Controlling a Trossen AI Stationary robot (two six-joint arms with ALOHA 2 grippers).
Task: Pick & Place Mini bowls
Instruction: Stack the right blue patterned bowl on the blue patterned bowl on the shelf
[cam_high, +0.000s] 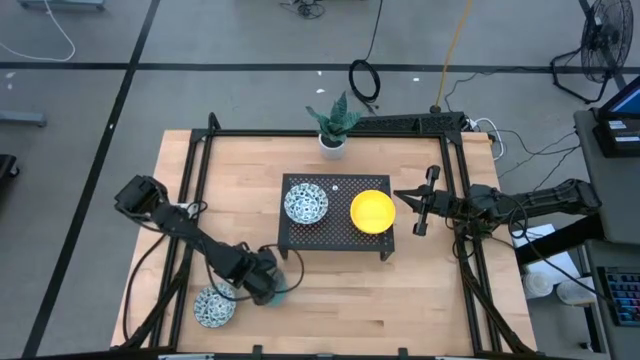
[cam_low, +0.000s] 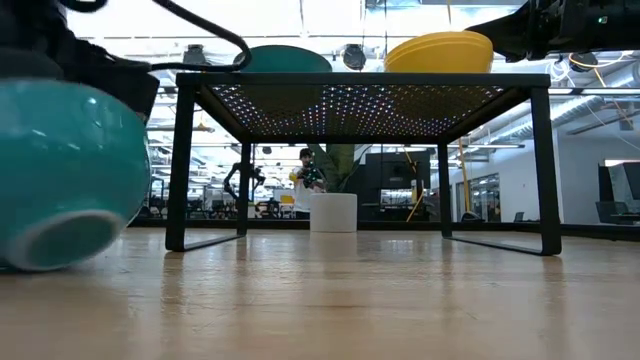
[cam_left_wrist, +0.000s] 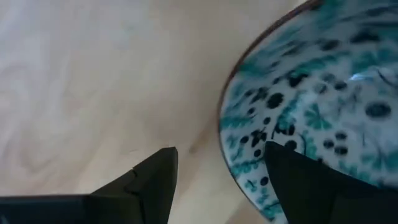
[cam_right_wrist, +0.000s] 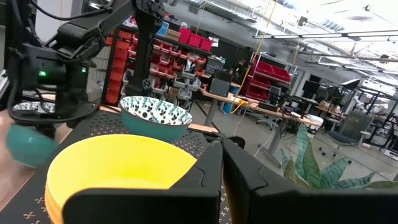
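My left gripper (cam_high: 268, 286) points down near the table's front left, open, astride a patterned mini bowl (cam_left_wrist: 323, 87). One finger (cam_left_wrist: 155, 180) stands outside its rim (cam_left_wrist: 225, 124), the other (cam_left_wrist: 305, 180) over its inside. In the low view this bowl (cam_low: 60, 170) is teal outside and tilted, its white foot ring (cam_low: 55, 240) showing. A second patterned bowl (cam_high: 214, 306) rests on the table just left of it. A patterned bowl (cam_high: 306, 203) and a yellow bowl (cam_high: 372, 211) sit on a black rack (cam_high: 335, 238). My right gripper (cam_high: 413, 210) hangs shut and level, right of the rack. My left gripper comes at the tilted bowl from above with the rim between its open fingers. A gap shows between the outer finger and the rim. Whether the inner finger touches the bowl's inside, I cannot tell.
A white plant pot (cam_high: 332, 143) stands at the table's far edge behind the rack. A black frame (cam_high: 200, 150) runs along the table's edges. Bare wood (cam_high: 400, 300) lies in front of the rack.
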